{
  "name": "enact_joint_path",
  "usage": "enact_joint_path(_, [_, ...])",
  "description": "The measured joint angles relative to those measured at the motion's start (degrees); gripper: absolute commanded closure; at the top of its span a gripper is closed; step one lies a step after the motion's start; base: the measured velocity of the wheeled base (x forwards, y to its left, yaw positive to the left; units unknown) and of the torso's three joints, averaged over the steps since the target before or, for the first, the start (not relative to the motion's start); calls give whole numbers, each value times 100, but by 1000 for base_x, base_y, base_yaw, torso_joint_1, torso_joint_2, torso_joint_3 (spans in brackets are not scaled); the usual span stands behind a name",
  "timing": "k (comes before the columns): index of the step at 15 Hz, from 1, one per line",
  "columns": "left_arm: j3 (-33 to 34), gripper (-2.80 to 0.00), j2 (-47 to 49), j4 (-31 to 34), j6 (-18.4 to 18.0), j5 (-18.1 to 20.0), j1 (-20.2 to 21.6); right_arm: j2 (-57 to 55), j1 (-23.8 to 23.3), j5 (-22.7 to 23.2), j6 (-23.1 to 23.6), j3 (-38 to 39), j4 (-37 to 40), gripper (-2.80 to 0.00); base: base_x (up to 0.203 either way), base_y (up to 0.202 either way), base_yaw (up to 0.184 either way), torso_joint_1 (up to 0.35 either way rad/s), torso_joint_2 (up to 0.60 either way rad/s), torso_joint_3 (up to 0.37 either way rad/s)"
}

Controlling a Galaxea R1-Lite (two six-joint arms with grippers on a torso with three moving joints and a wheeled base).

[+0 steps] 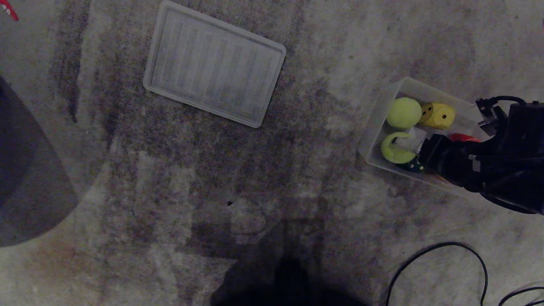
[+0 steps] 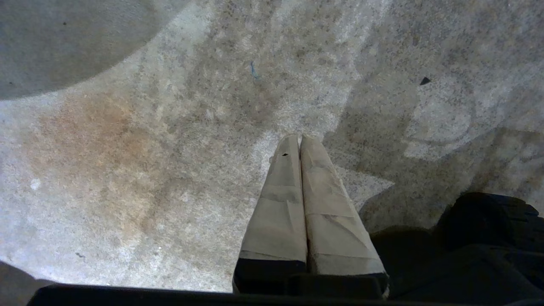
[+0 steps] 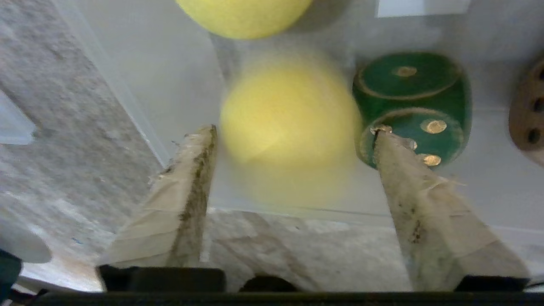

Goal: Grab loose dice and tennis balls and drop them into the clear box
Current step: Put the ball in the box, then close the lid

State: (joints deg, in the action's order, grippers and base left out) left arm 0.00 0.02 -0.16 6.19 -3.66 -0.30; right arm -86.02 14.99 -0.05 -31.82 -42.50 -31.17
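The right gripper (image 3: pixel 293 131) hangs over the near edge of the shallow translucent plastic clear box (image 1: pixel 374 127), at about three o'clock in the head view; its two tape-wrapped fingers (image 3: pixel 187 199) stand wide apart and clamp nothing. Between and just beyond their tips sits a blurred fuzzy yellow-green tennis ball (image 3: pixel 289 123), apart from both fingers, inside the box; the right-hand fingertip overlaps the edge of the dark green round-cornered die with gold dots (image 3: pixel 414 97), though I cannot tell whether it touches it.

From the head view, that ball (image 1: pixel 393 148) lies in the box's near corner, partly hidden by the gripper; the second tennis ball (image 1: pixel 403 112) rests at twelve o'clock from it; the yellow dotted die (image 1: pixel 438 115) sits just beside the second ball at three o'clock; a sliver of the red die (image 1: pixel 463 137) shows above the black arm; the tan dotted die (image 3: pixel 527 110) peeks in at the edge of the right wrist view.

The left gripper (image 2: pixel 299 142) hovers over bare speckled carpet (image 2: pixel 170 148), fingers pressed together, empty. The flat ribbed translucent lid (image 1: pixel 214 63) lies well apart at eleven o'clock.
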Motion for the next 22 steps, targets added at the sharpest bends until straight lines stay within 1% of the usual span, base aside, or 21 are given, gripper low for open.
enact_joint_path(2, [0, 0, 0, 0, 0, 2, 1, -38, 27, -31, 7, -2, 0, -280, 0, 0, 0, 0, 0, 0])
enact_joint_path(4, [0, 0, 0, 0, 2, -1, 1, -15, 34, -181, 15, 16, 1, -280, 0, 0, 0, 0, 0, 0])
enact_joint_path(6, [0, 0, 0, 2, -2, 2, 1, 126, 34, -236, 40, 112, 49, -280, 0, 0, 0, 0, 0, 0])
enact_joint_path(7, [0, 0, 0, 2, -2, 2, 1, 240, 34, -241, 88, 186, 109, 0, 0, 0, 0, 0, 0, 0])
enact_joint_path(10, [0, 0, 0, 0, 2, 2, 0, 849, 36, -354, 464, 545, 650, 0, 0, 0, 0, 0, 0, 0])
enact_joint_path(13, [0, 0, 0, 0, 0, 0, 1, 1762, 47, -675, 829, 1230, 1223, 0, 0, 0, 0, 0, 0, 0])
enact_joint_path(16, [0, 0, 0, 2, 2, 0, 1, 2791, 49, -1116, 922, 1934, 1836, 0, 0, 0, 0, 0, 0, 0])
enact_joint_path(18, [0, 0, 0, 2, 4, 2, 1, 3483, -16, -1320, 937, 2389, 2173, 0, 0, 0, 0, 0, 0, 0])
enact_joint_path(20, [0, 0, 0, 0, 4, 2, 1, 4047, -213, -1471, 952, 2837, 2382, 0, 0, 0, 0, 0, 0, 0])
enact_joint_path(22, [0, 0, 0, 0, 2, 3, 1, 4566, -437, -1421, 1002, 3052, 2447, 0, 0, 0, 0, 0, 0, 0])
